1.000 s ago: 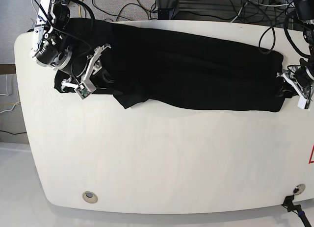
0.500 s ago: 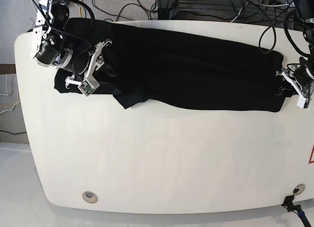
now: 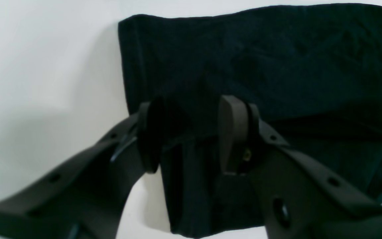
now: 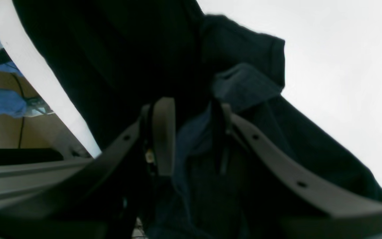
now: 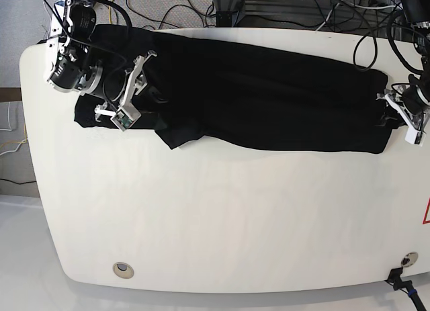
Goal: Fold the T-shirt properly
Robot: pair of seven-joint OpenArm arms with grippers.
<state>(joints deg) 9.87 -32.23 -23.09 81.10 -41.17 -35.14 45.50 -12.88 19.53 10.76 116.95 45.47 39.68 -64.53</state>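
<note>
Two grippers on one T-shirt, spread long across the far half of the white table.

Base view: shirt lying as a wide black band, edge to edge, with a loose flap sticking out toward the near side. Right gripper over the shirt's end at the picture's left, white fingers apart, cloth bunched below them. Left gripper at the opposite end, right at the cloth edge; too small here to read the jaws.

Left wrist view: left gripper with jaws part open, a fold of black cloth running up between the pads. Pads not pressed together; cannot tell whether the cloth is pinched or just sitting in the gap. Table bare white to the side.

Right wrist view: right gripper also part open, rumpled cloth filling the gap and lifted around the fingers. Grip itself unclear. Table edge visible beside the shirt.
</note>
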